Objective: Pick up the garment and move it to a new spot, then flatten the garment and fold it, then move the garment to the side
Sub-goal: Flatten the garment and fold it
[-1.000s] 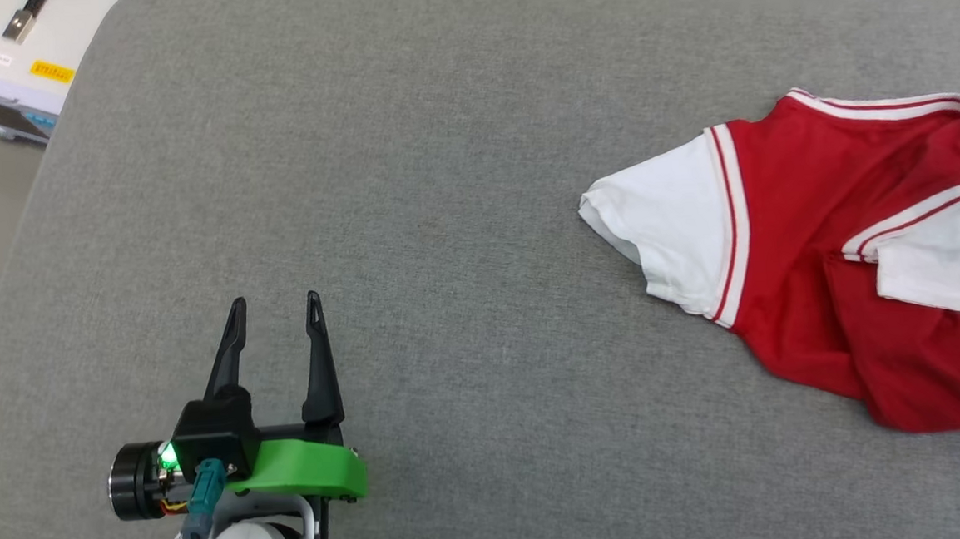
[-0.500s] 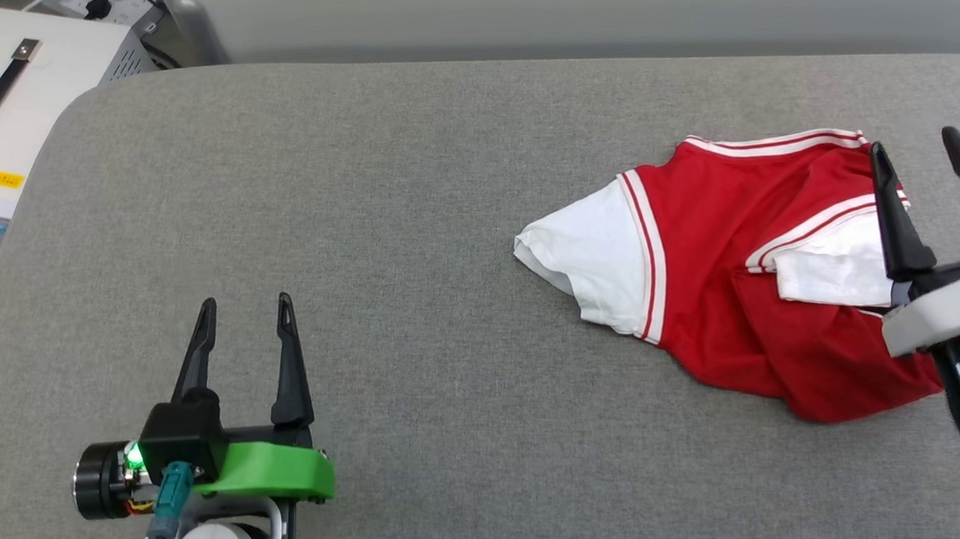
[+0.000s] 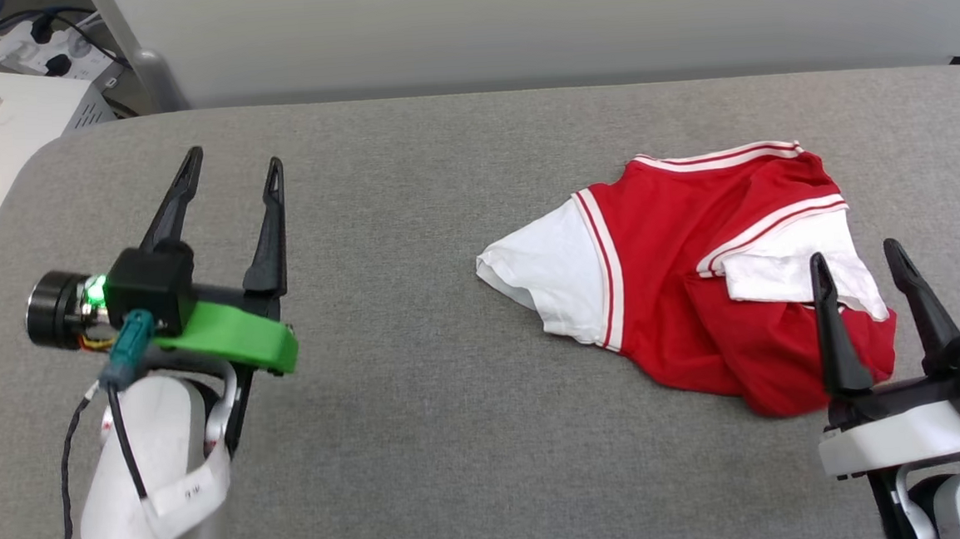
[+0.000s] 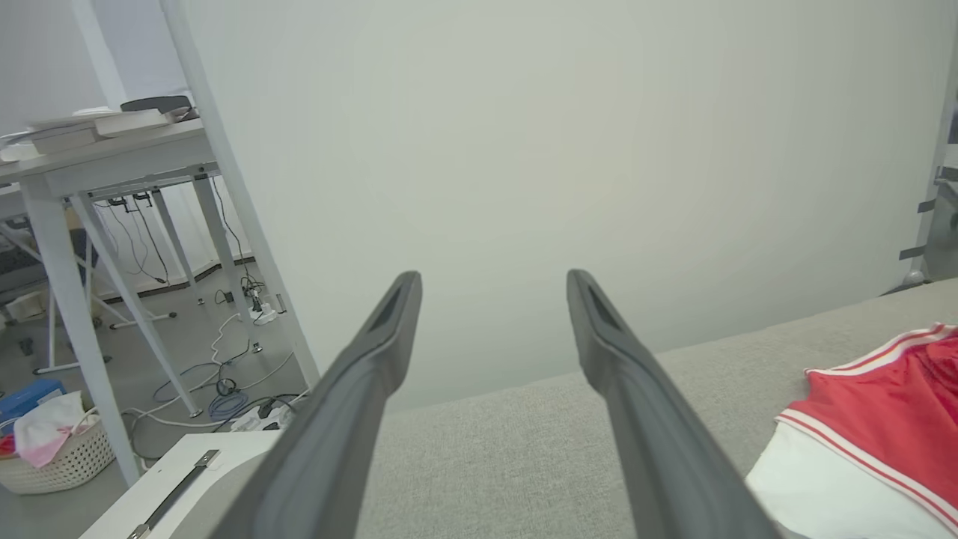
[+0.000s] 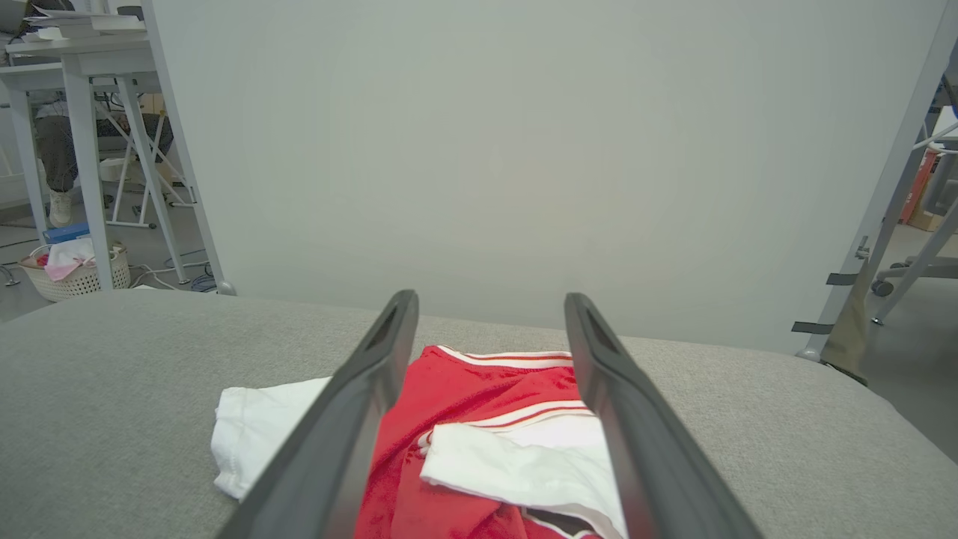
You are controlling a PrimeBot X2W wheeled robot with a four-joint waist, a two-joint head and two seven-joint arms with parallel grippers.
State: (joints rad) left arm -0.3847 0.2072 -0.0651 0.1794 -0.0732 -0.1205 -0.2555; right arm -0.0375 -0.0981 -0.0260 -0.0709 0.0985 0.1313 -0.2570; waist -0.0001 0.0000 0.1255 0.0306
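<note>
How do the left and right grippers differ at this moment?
The left gripper has a green mount; the right gripper a white mount. The left hangs over bare grey cushion, apart from the garment; the right sits at its near edge. Both are open, empty.

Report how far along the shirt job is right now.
Done: nothing that shows. The garment lies crumpled on the grey surface, one white sleeve folded over the red body. In hand: the right gripper is open by its near edge, holding nothing; the left gripper is open, well apart from it. Left: pick up, move, flatten, fold, set aside.
</note>
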